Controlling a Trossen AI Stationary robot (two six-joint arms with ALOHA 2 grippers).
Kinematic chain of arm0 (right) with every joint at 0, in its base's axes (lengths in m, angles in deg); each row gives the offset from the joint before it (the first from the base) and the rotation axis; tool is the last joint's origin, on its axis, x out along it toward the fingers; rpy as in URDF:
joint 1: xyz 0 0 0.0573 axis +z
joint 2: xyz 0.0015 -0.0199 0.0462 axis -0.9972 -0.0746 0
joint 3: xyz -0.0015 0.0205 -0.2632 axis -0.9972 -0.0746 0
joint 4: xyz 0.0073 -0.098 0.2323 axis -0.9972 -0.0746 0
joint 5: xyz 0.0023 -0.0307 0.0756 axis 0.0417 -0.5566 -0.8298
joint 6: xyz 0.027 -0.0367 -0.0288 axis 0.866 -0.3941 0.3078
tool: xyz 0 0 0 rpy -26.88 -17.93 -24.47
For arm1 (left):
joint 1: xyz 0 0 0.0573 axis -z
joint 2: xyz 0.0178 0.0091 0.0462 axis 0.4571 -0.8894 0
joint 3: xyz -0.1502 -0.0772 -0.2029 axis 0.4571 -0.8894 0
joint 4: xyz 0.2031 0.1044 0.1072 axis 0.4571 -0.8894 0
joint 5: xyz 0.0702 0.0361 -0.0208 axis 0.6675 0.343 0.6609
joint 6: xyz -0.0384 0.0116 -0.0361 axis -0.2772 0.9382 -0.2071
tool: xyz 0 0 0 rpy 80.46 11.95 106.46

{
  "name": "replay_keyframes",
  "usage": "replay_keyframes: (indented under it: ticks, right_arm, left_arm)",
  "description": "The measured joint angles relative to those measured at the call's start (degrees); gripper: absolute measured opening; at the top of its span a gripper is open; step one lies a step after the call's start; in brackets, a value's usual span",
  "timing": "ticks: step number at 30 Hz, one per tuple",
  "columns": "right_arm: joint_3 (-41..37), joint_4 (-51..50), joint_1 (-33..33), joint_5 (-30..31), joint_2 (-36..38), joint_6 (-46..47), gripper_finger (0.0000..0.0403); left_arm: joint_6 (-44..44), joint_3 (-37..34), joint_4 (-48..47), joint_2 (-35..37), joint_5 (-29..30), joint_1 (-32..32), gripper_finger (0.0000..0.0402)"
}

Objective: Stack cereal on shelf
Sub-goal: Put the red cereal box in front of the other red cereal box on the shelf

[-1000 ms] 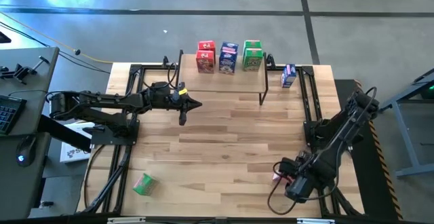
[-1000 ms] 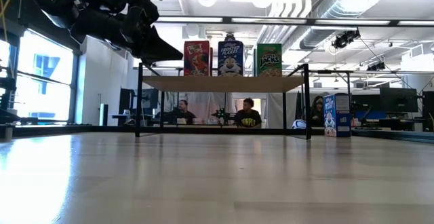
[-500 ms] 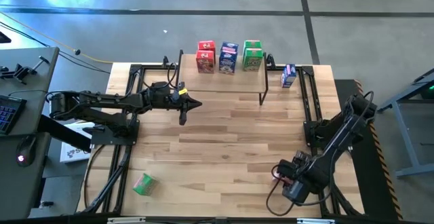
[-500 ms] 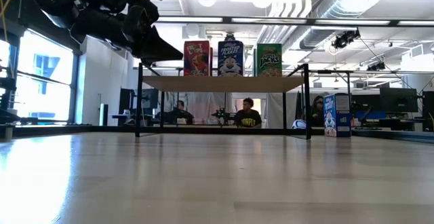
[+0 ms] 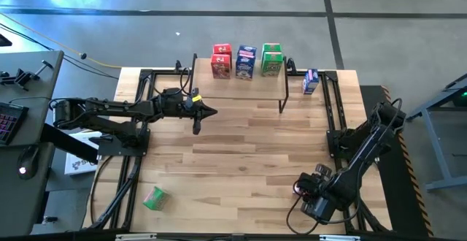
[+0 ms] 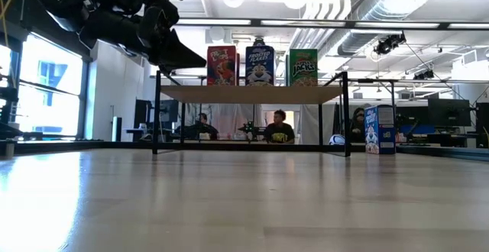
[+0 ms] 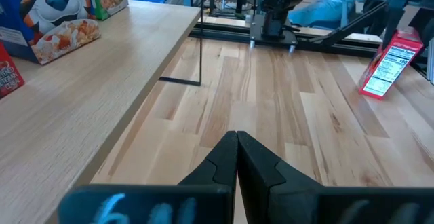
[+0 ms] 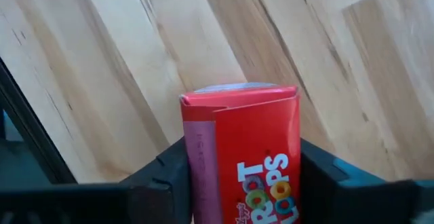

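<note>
A red cereal box, lower right of the worktop, is bracketed lengthwise and grasped by the right tool; the shelf lies at upper centre.

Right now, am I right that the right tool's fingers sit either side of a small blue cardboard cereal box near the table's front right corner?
Not quite: the small cardboard cereal box between the right tool fingers is red, not blue, as the right wrist view shows; the rest stands.
</note>
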Motion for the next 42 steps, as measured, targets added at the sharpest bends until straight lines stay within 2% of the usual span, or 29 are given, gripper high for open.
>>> replay_keyframes:
  ticks: [5, 9, 13, 16, 21, 27, 31, 36, 42]
  right_arm:
    - [3.65, -3.36, -1.59, 3.33, 0.00, -4.42, 0.0153]
    - [7.25, -6.18, -4.87, 6.97, 0.00, -12.06, 0.0153]
    - [8.56, -5.61, -10.29, 9.84, 0.02, -23.75, 0.0152]
    - [8.49, -3.45, -15.71, 9.82, 0.02, -33.65, 0.0152]
    - [8.49, 5.56, -25.14, 10.37, 0.02, -51.80, 0.0151]
    - [8.48, 14.52, -35.99, 7.15, 0.02, -66.58, 0.0151]
    - [8.45, 19.19, -42.30, 3.67, 0.01, -72.76, 0.0151]
    - [8.45, 23.14, -48.20, -0.71, -0.74, -76.32, 0.0151]
    - [8.40, 25.63, -51.45, -5.01, -4.03, -77.43, 0.0151]
  left_arm:
    - [-0.04, 0.01, 0.01, 0.00, -0.02, 0.00, 0.0000]
    - [-0.84, 0.02, 0.01, 0.00, -0.04, 0.00, 0.0000]
    - [-1.85, 0.04, 0.03, 0.00, -0.07, -0.01, 0.0000]
    - [-3.10, 0.04, 0.03, 0.00, -0.07, 0.00, 0.0000]
    - [-4.53, 0.04, 0.03, 0.00, -0.13, 0.09, 0.0000]
    - [-3.70, 0.04, 0.01, 0.00, -0.32, 0.33, 0.0000]
    - [-3.54, 0.04, -0.03, 0.00, -0.57, 0.33, 0.0000]
    - [-2.54, 0.04, -0.19, 0.07, -0.59, 0.28, 0.0000]
    - [-2.28, 0.10, -2.45, 2.51, -0.77, 0.59, 0.0000]
